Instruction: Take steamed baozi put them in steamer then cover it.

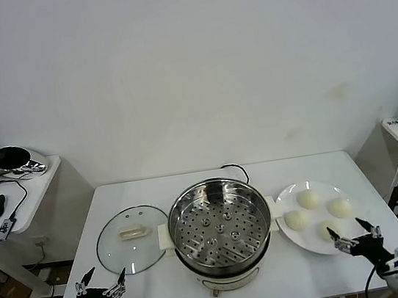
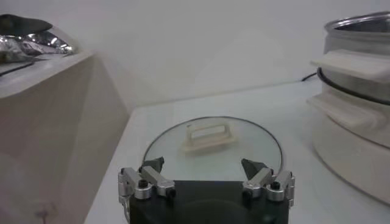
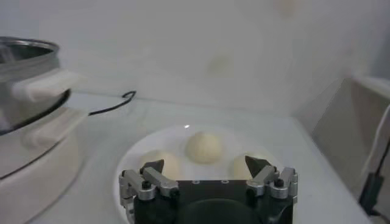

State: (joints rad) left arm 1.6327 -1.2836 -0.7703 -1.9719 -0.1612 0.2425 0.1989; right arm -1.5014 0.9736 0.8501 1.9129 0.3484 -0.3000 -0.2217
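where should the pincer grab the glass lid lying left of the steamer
Probably by the cream-white handle at the centre of the glass lid, coming straight down from above. The lid lies flat on the table, so its thin rim gives little purchase, while the raised oblong handle suits the open left pincer closing across its narrow width.

Steamer [image 1: 221,233] mid-table [image 1: 327,268]; cover [image 1: 131,239] flat just left of it; plate [image 1: 291,194] with four baozi [image 1: 308,199] to its right.
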